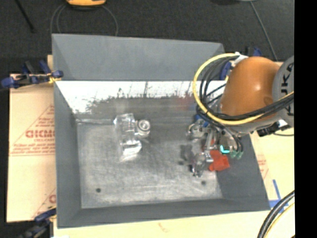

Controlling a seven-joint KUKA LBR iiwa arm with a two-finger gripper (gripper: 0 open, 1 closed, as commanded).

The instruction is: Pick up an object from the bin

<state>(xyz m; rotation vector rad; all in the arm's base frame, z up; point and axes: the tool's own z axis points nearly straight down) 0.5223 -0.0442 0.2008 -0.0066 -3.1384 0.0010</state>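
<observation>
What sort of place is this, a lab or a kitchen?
Most likely a robotics lab: a cabled robot arm reaches into a grey metal bin with a clear plastic piece lying on its floor.

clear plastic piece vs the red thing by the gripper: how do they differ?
Colour: the clear plastic piece is see-through; the red thing is opaque red.
Place: the clear plastic piece lies left of the floor's centre, well apart from the gripper; the red thing sits at the right, close beside it.
Size: the clear plastic piece looks larger than the red thing.
Both are inside the bin.
</observation>
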